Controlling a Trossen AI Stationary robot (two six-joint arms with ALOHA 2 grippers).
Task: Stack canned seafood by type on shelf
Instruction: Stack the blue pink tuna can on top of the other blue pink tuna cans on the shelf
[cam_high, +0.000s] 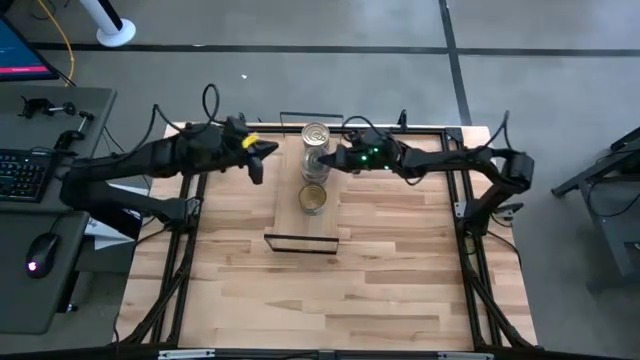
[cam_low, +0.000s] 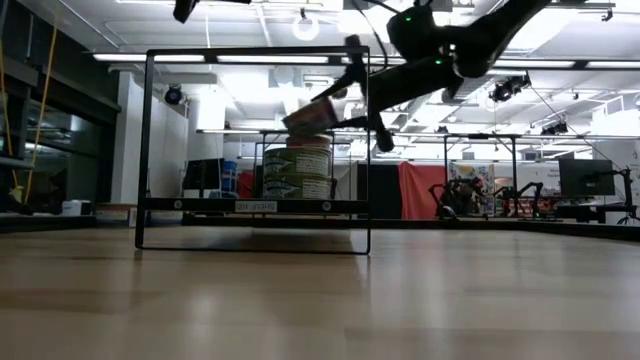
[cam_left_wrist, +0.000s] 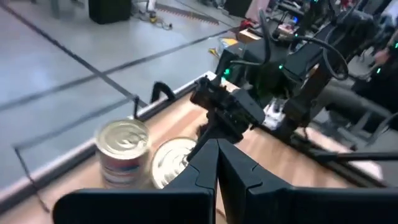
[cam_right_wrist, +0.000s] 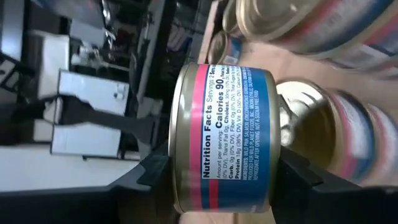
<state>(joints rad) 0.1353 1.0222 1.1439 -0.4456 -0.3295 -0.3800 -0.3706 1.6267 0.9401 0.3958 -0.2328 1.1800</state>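
The shelf (cam_high: 305, 225) is a narrow wooden board with black end frames, lying mid-table. On it stand stacks of canned seafood: a silver-lidded stack (cam_high: 315, 135) at the far end and a gold-lidded tin (cam_high: 313, 198) nearer. The low view shows stacked tins (cam_low: 298, 172) inside the shelf frame (cam_low: 255, 205). My right gripper (cam_high: 333, 160) is shut on a tin with a pink and blue label (cam_right_wrist: 227, 137), which is tilted above the stack (cam_low: 310, 117). My left gripper (cam_high: 258, 165) hovers left of the shelf, shut and empty, its fingers meeting (cam_left_wrist: 216, 168). My right gripper pinches the pink and blue tin between its two fingers, one finger (cam_right_wrist: 155, 171) on each flat end, near the rim (cam_right_wrist: 180, 186). The fingers reach in roughly level from the table's right side. The tin is lifted clear and tilted, with its label wall facing the wrist camera.
Bare butcher-block tabletop (cam_high: 330, 300) stretches toward the near edge. Black frame rails (cam_high: 470, 260) run along the table's sides. A side desk at the left holds a keyboard (cam_high: 22, 172) and a mouse (cam_high: 40, 250). More tins (cam_right_wrist: 348, 140) crowd just behind the held one.
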